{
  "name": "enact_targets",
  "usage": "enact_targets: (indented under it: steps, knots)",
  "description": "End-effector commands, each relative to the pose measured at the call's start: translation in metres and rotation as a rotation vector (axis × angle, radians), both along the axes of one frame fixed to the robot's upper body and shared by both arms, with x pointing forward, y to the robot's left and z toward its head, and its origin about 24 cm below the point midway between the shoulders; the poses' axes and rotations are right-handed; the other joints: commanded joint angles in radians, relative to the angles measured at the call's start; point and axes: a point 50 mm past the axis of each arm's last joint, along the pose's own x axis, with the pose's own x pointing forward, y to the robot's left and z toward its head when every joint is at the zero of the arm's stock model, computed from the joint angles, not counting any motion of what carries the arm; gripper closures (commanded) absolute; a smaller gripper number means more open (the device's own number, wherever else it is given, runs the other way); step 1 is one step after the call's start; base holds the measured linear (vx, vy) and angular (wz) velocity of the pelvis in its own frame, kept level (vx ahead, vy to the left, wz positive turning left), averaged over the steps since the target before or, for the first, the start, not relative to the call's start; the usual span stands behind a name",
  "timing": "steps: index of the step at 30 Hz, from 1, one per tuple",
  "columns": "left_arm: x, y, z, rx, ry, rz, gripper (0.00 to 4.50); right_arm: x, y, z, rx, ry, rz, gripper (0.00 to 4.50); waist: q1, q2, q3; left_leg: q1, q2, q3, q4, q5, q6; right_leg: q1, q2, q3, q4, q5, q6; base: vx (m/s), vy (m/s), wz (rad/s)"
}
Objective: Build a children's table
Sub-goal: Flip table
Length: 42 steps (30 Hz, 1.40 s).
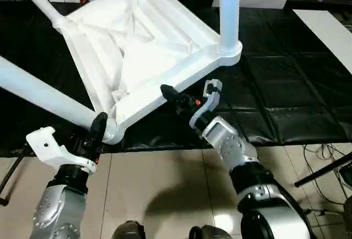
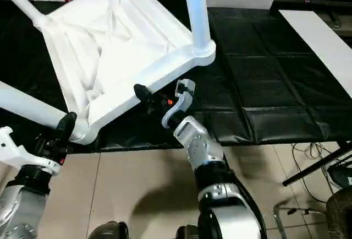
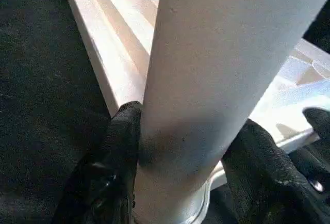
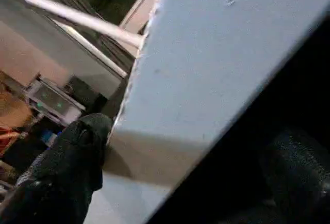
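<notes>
Children's table (image 1: 137, 46) inverted on black mat over raised worktable, ribbed underside up, legs seated in corner sockets. Left hand (image 3: 180, 157) clamped around near-corner leg (image 1: 38, 93) just above socket. Right hand (image 1: 187, 93) spread wide, fingers straddling near rim, nothing gripped. Step, judged: seat leg fully; push along leg axis, brace rim against tilt. Open mat to right; tiled floor (image 1: 165, 189) near robot.

black mat (image 1: 297, 85) bare, legs (image 1: 229, 7) obstructing
</notes>
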Motion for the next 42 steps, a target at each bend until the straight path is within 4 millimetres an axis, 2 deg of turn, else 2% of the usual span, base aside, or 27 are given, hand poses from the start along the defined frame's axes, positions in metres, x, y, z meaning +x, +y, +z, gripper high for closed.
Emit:
enact_targets:
  steps: [1,7,10,12,14,15,19,20,30,38,39,42]
  knots:
    - [-0.005,-0.031,-0.024,-0.159,0.119,-0.206,2.48,0.002,0.037,0.026,0.144,-0.022,0.039,0.0,-0.004,-0.002,-0.036,0.019,0.067,-0.022,-0.082,-0.15,0.058,0.026,-0.079,0.053,-0.078,-0.119,-0.188,0.0,0.0,0.0]
    - [-0.008,-0.034,-0.024,-0.134,0.129,-0.252,2.48,0.002,0.044,0.034,0.19,-0.043,0.064,0.0,0.007,0.0,-0.039,0.023,0.068,-0.015,-0.075,-0.062,0.099,0.029,-0.076,0.051,-0.066,0.015,-0.218,0.0,0.0,0.0]
    - [-0.009,-0.034,-0.022,-0.111,0.128,-0.278,2.48,0.001,0.046,0.039,0.227,-0.077,0.096,0.33,0.01,-0.001,-0.036,0.02,0.068,-0.016,-0.079,-0.092,0.099,0.032,-0.078,0.052,-0.069,-0.02,-0.215,0.0,0.0,0.0]
    - [-0.009,-0.034,-0.021,-0.093,0.126,-0.296,2.48,0.001,0.048,0.041,0.228,-0.081,0.103,0.49,0.009,0.002,-0.035,0.024,0.07,-0.015,-0.081,-0.111,0.082,0.029,-0.078,0.052,-0.073,-0.058,-0.213,0.0,0.0,0.0]
    - [-0.009,-0.035,-0.021,-0.085,0.127,-0.31,2.48,0.002,0.049,0.042,0.235,-0.079,0.102,0.59,0.009,0.004,-0.036,0.025,0.069,-0.015,-0.08,-0.102,0.078,0.029,-0.077,0.052,-0.071,-0.048,-0.215,0.0,0.0,0.0]
    - [-0.009,-0.036,-0.02,-0.066,0.13,-0.327,2.48,0.003,0.05,0.043,0.248,-0.071,0.097,0.84,0.01,0.006,-0.038,0.026,0.069,-0.015,-0.079,-0.095,0.078,0.029,-0.077,0.053,-0.069,-0.035,-0.217,0.0,0.0,0.0]
    - [-0.008,-0.038,-0.02,-0.048,0.127,-0.338,2.48,0.002,0.051,0.044,0.261,-0.067,0.091,1.05,0.01,0.005,-0.039,0.024,0.068,-0.013,-0.076,-0.068,0.087,0.032,-0.076,0.052,-0.064,0.011,-0.229,0.0,0.0,0.0]
    - [-0.007,-0.039,-0.02,-0.047,0.127,-0.341,2.48,0.002,0.052,0.044,0.262,-0.068,0.094,1.15,0.011,0.007,-0.039,0.024,0.068,-0.012,-0.076,-0.063,0.092,0.032,-0.077,0.053,-0.063,0.023,-0.233,0.0,0.0,0.0]
    - [-0.008,-0.04,-0.022,-0.011,0.141,-0.358,2.48,0.001,0.053,0.044,0.266,-0.072,0.099,1.92,0.012,0.01,-0.038,0.025,0.069,-0.011,-0.075,-0.063,0.094,0.032,-0.077,0.052,-0.064,0.009,-0.239,0.0,0.0,0.0]
    - [-0.006,-0.038,-0.025,0.061,0.161,-0.385,2.48,0.004,0.05,0.045,0.272,-0.077,0.073,2.14,0.013,0.014,-0.042,0.026,0.068,-0.011,-0.071,-0.033,0.109,0.034,-0.076,0.051,-0.058,0.05,-0.252,0.0,0.0,0.0]
    - [-0.006,-0.038,-0.025,0.061,0.161,-0.385,1.92,0.004,0.05,0.045,0.272,-0.077,0.073,2.16,0.013,0.014,-0.042,0.026,0.068,-0.011,-0.071,-0.033,0.109,0.034,-0.076,0.051,-0.058,0.05,-0.252,0.0,0.0,0.0]
    - [-0.004,-0.035,-0.027,0.084,0.168,-0.36,1.78,0.008,0.044,0.047,0.278,-0.079,0.043,2.19,0.014,0.018,-0.045,0.027,0.068,-0.01,-0.07,-0.028,0.106,0.034,-0.075,0.051,-0.056,0.062,-0.26,0.0,0.0,0.0]
